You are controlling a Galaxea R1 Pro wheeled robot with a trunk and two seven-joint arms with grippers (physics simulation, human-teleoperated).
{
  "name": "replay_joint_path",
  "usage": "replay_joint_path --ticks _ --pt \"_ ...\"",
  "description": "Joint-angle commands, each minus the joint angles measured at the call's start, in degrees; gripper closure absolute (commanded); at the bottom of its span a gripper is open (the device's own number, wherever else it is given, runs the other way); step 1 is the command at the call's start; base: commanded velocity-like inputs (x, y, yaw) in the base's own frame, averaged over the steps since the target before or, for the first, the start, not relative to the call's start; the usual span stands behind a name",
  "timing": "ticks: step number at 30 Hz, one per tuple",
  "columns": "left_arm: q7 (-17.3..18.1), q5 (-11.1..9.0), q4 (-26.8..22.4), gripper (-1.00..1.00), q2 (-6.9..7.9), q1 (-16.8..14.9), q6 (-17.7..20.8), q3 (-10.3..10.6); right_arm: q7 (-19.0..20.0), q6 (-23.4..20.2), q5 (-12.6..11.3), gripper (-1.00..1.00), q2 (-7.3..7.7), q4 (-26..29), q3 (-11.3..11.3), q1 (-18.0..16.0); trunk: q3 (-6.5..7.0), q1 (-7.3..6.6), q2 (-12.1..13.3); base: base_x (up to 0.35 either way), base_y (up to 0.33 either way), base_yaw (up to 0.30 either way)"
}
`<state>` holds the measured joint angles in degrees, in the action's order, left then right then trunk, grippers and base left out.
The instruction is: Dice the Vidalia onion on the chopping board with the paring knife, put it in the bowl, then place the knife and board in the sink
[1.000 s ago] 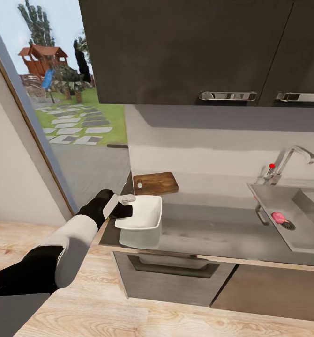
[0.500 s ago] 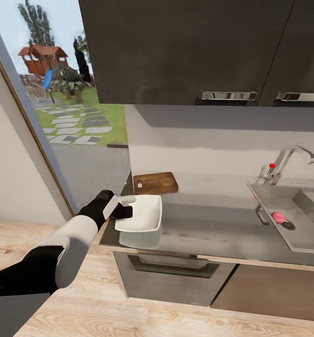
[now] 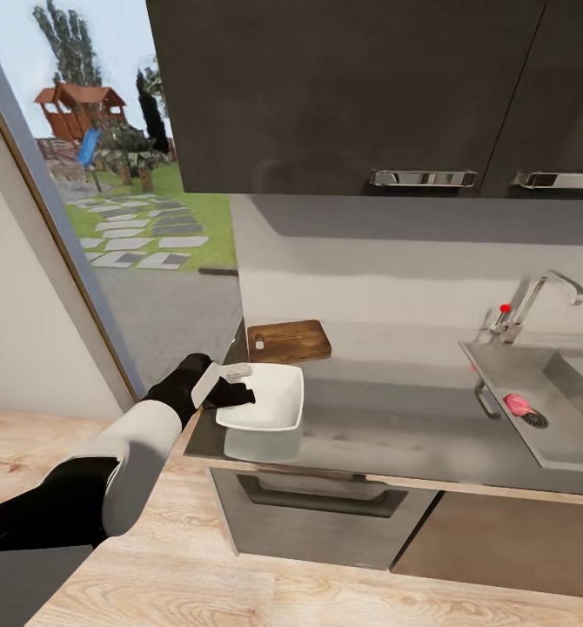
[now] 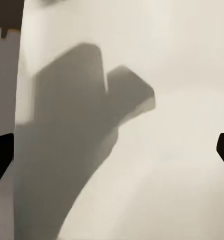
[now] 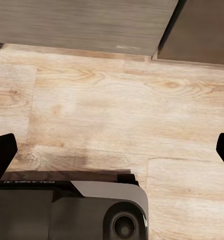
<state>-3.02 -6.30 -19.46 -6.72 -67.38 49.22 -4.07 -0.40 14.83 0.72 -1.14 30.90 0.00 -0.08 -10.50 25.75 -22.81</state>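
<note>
Bowl (image 3: 270, 399) nudged slightly right on desk (image 3: 396, 427) over last second; left claw (image 3: 231, 389) at its near rim, wide open, not gripping it. Right claw (image 5: 112, 145) spread over floor. Onion (image 3: 518, 403) in sink (image 3: 552, 409), untouched.

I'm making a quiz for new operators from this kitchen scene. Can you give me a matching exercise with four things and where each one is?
Things:
1. onion
2. chopping board
3. bowl
4. faucet

Places:
A. against the wall, behind the bowl
B. at the counter's front edge, with the left gripper at its rim
C. in the sink, beside the drain
D. standing behind the sink

Pairs: 1-C, 2-A, 3-B, 4-D
</note>
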Motion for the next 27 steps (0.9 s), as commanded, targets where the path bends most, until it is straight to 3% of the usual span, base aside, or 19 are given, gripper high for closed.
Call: replay_joint_path --ticks 1,9,18,23,27 --pt "-0.32 -0.33 -0.14 -1.0 -0.05 -0.03 0.27 -0.41 -0.04 0.11 0.07 -1.0 -0.01 0.04 0.0 -0.01 -0.11 0.03 -0.11 0.0 0.0 0.0" --pt "-0.32 -0.41 -7.02 -1.0 0.21 -0.04 0.8 -0.52 -0.04 0.11 0.07 -1.0 -0.01 0.04 0.0 -0.01 -0.11 0.03 -0.11 0.0 0.0 0.0" --pt "-0.23 -0.55 -19.67 -1.0 0.58 0.24 6.99 -0.59 -0.04 0.11 0.07 -1.0 -0.01 0.04 0.0 -0.01 -0.11 0.03 -0.11 0.0 0.0 0.0" --pt "-0.15 -0.48 -25.39 -1.0 0.91 5.26 7.35 -0.59 -0.04 0.11 0.13 -1.0 -0.01 0.04 0.0 -0.01 -0.11 0.03 -0.11 -0.063 0.032 0.0" --pt "-0.1 -0.47 -27.66 -1.0 1.51 7.04 7.31 -0.59 -0.04 0.11 0.15 -1.0 -0.01 0.04 0.0 -0.01 -0.11 0.03 -0.11 -0.192 0.176 0.0"
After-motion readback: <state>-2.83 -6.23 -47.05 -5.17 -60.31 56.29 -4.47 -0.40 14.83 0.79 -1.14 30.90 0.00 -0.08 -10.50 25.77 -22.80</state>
